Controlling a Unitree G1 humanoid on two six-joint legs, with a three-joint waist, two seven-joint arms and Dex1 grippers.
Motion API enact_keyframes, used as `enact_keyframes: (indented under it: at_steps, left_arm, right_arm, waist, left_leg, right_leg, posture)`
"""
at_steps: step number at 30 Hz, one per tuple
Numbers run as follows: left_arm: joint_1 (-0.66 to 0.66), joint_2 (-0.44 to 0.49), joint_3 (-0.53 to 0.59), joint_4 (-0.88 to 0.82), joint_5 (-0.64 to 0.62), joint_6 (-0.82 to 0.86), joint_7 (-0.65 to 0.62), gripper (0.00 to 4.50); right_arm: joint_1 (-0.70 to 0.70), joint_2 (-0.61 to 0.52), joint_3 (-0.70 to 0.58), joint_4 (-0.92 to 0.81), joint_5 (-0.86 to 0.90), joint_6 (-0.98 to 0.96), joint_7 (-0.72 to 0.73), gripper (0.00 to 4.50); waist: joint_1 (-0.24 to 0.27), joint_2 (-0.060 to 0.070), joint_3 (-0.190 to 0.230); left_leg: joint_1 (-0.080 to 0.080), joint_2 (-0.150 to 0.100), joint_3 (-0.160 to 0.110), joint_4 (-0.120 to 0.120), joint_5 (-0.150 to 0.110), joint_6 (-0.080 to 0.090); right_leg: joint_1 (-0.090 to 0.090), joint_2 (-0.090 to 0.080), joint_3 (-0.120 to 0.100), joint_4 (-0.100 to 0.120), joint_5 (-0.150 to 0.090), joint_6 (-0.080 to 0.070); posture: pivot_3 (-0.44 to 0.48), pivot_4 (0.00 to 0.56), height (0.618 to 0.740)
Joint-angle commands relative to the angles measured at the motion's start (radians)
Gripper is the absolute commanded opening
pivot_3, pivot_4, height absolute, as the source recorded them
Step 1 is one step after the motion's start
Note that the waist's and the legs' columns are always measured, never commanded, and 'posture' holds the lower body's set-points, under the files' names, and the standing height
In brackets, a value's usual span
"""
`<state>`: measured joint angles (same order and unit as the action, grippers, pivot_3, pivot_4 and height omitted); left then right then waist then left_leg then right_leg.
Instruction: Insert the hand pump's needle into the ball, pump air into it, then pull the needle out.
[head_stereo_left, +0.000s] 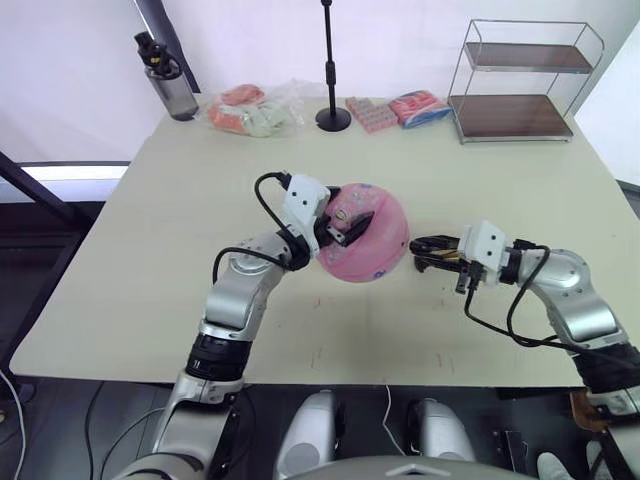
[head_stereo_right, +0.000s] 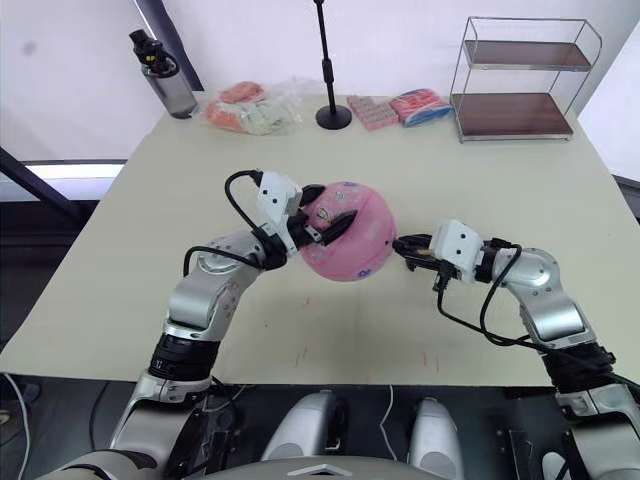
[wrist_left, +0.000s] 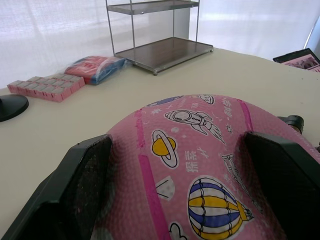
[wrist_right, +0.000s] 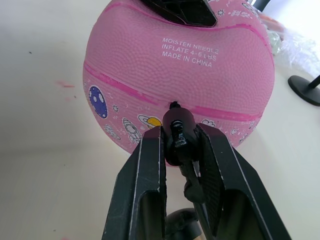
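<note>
The left gripper (head_stereo_left: 335, 222) clamps the ball (head_stereo_left: 365, 235); the right gripper (wrist_right: 178, 145) pinches the needle (wrist_right: 174, 106) fitting at the valve. Insertion and pumping look done; withdrawal is under way.

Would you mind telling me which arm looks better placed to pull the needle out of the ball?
Probably the right. Its tool is shut on the needle's black fitting, lined up at the pink ball's valve. The left tool is occupied clamping the ball, steadying it on the table.
</note>
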<state>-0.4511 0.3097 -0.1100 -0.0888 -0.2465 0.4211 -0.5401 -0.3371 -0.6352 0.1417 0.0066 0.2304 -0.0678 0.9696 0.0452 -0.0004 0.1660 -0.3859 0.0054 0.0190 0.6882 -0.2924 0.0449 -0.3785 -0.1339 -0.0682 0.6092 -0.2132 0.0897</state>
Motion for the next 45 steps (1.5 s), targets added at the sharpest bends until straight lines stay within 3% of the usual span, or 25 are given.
enact_keyframes:
  at_steps: [1, 14, 25, 31, 33, 34, 36, 37, 40, 45]
  left_arm:
    - [0.065, 0.016, -0.024, 0.118, 0.046, 0.053, 0.015, 4.50]
    - [0.054, 0.012, -0.032, 0.139, 0.046, 0.030, -0.021, 4.50]
    - [0.009, 0.027, -0.017, 0.128, 0.029, 0.002, -0.072, 4.50]
    - [-0.031, 0.035, 0.009, 0.085, 0.002, 0.012, -0.094, 4.50]
    - [-0.039, 0.039, 0.017, 0.071, -0.009, 0.019, -0.099, 4.50]
    - [-0.043, 0.042, 0.020, 0.065, -0.013, 0.022, -0.101, 4.50]
    - [-0.060, 0.046, 0.035, 0.045, -0.030, 0.028, -0.106, 4.50]
    - [-0.067, 0.047, 0.043, 0.034, -0.038, 0.028, -0.110, 4.50]
    - [-0.085, 0.050, 0.067, 0.007, -0.066, 0.036, -0.118, 4.50]
    - [-0.109, 0.058, 0.100, -0.034, -0.112, 0.047, -0.137, 4.50]
  right_arm:
    - [0.029, -0.056, -0.115, -0.083, 0.073, -0.003, 0.026, 0.38]
    - [0.186, -0.098, -0.235, -0.151, 0.110, 0.023, 0.012, 0.38]
    - [0.273, -0.061, -0.162, -0.080, -0.101, -0.156, -0.072, 0.38]
    - [0.314, -0.019, -0.153, -0.084, -0.081, -0.140, -0.095, 0.38]
    - [0.321, -0.007, -0.159, -0.093, -0.056, -0.119, -0.095, 1.40]
    - [0.324, -0.004, -0.161, -0.099, -0.047, -0.110, -0.093, 1.56]
    - [0.338, 0.004, -0.174, -0.127, 0.017, -0.068, -0.076, 2.81]
    - [0.347, 0.004, -0.180, -0.139, 0.044, -0.052, -0.064, 2.99]
    - [0.367, 0.006, -0.198, -0.159, 0.099, -0.019, -0.053, 4.34]
    - [0.385, 0.021, -0.230, -0.172, 0.157, 0.012, -0.065, 4.44]
  waist:
    - [0.000, 0.000, 0.000]
    - [-0.024, 0.003, -0.007]
    - [-0.023, 0.003, -0.008]
    - [-0.023, 0.002, -0.007]
    - [-0.025, 0.001, -0.007]
    - [-0.026, 0.001, -0.007]
    - [-0.027, 0.000, -0.006]
    - [-0.027, 0.000, -0.006]
    - [-0.029, -0.001, -0.005]
    - [-0.029, -0.004, -0.002]
  left_leg:
    - [0.000, 0.000, 0.000, 0.000, 0.000, 0.000]
    - [0.005, 0.002, 0.000, -0.001, -0.001, 0.002]
    - [0.005, 0.002, 0.000, -0.001, -0.001, 0.002]
    - [0.004, 0.002, 0.000, -0.002, 0.001, -0.002]
    - [0.003, 0.002, -0.001, -0.002, 0.001, -0.002]
    - [0.002, 0.002, 0.000, -0.002, 0.001, -0.002]
    - [0.002, 0.002, 0.000, -0.002, 0.001, -0.002]
    - [0.002, 0.002, -0.001, -0.002, 0.001, -0.002]
    - [0.001, 0.002, -0.001, -0.002, 0.001, -0.002]
    - [-0.003, 0.002, -0.001, -0.002, 0.001, -0.002]
  right_leg:
    - [0.000, 0.000, 0.000, -0.001, 0.000, 0.000]
    - [0.002, 0.001, 0.001, 0.002, 0.001, 0.000]
    - [0.002, 0.002, 0.001, 0.002, 0.000, 0.000]
    - [0.002, 0.001, 0.001, 0.001, 0.001, -0.001]
    - [0.001, 0.001, 0.001, 0.001, 0.001, -0.001]
    - [0.001, 0.001, 0.001, 0.001, 0.001, -0.001]
    - [0.000, 0.001, 0.001, 0.001, 0.001, -0.001]
    - [0.000, 0.001, 0.001, 0.001, 0.001, -0.001]
    - [-0.001, 0.001, 0.000, 0.001, 0.000, -0.001]
    - [-0.004, 0.002, 0.000, 0.000, 0.000, -0.001]
  posture:
    - [0.000, 0.150, 0.736]
    - [0.000, 0.150, 0.736]
    - [0.000, 0.150, 0.736]
    - [0.000, 0.150, 0.736]
    - [0.000, 0.150, 0.736]
    - [0.000, 0.150, 0.736]
    - [0.000, 0.150, 0.736]
    - [0.000, 0.150, 0.736]
    - [0.000, 0.150, 0.736]
    - [0.000, 0.150, 0.736]
